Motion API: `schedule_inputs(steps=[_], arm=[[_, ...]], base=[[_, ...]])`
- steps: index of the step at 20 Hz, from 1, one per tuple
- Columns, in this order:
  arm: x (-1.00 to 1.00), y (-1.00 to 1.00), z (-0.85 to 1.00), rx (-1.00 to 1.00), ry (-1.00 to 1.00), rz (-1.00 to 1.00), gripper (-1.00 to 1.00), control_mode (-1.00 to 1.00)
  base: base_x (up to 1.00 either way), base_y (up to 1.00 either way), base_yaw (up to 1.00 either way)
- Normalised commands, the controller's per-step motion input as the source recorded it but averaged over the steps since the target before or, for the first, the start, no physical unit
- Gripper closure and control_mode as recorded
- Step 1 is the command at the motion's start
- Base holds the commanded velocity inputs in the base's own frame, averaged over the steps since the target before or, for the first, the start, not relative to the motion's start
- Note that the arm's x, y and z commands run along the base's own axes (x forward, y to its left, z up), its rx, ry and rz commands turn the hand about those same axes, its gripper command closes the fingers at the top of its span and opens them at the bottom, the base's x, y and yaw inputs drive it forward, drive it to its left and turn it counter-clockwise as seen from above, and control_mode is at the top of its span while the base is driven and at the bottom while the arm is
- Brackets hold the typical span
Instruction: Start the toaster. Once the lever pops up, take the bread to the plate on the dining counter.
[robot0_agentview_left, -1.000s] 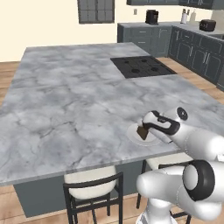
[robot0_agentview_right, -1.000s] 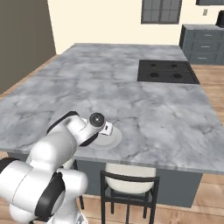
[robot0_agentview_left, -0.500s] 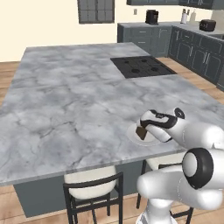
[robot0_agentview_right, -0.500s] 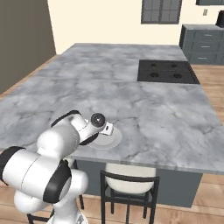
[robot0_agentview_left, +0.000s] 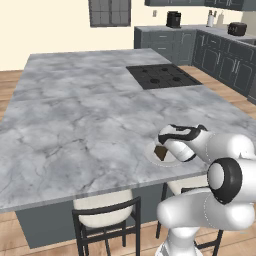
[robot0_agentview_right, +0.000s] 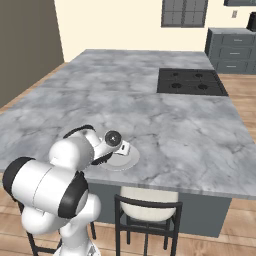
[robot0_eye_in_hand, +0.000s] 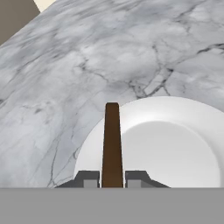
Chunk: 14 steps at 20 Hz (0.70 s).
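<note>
My gripper (robot0_eye_in_hand: 112, 179) is shut on the bread (robot0_eye_in_hand: 112, 144), a thin dark brown slice seen edge-on and held upright between the fingertips (robot0_eye_in_hand: 87, 178). The slice hangs just over the left part of the white plate (robot0_eye_in_hand: 175, 148). That plate (robot0_agentview_left: 155, 159) lies near the front edge of the dining counter (robot0_agentview_left: 75, 125), with my gripper (robot0_agentview_left: 161, 149) and the bread (robot0_agentview_left: 161, 153) above it. From the right, the hand covers part of the plate (robot0_agentview_right: 122, 161) and the gripper (robot0_agentview_right: 126, 148) is low over it. The toaster (robot0_agentview_left: 237, 28) stands far back on the rear worktop.
A black inset cooktop (robot0_agentview_left: 162, 76) sits at the far right of the island. Cushioned stools (robot0_agentview_left: 102, 212) stand under the front edge. A black coffee machine (robot0_agentview_left: 173, 19) is on the back counter. Dark cabinets line the right wall.
The hand with the bread has sunk slightly toward the plate while the arm's elbow has swung upward. The plate has not moved.
</note>
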Motion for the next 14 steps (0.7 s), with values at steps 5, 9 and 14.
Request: schedule_inputs(steps=[5,9,14], arm=[[0.08,0.0,-0.12,0.0,0.0,0.0,1.0,-1.0],[0.17,0.0,-0.09,0.0,0.0,0.0,1.0,-1.0],[0.0,0.0,-0.02,0.0,0.0,0.0,1.0,-1.0]], base=[[0.0,0.0,0.0],[0.0,0.0,0.0],[0.0,0.0,0.0]])
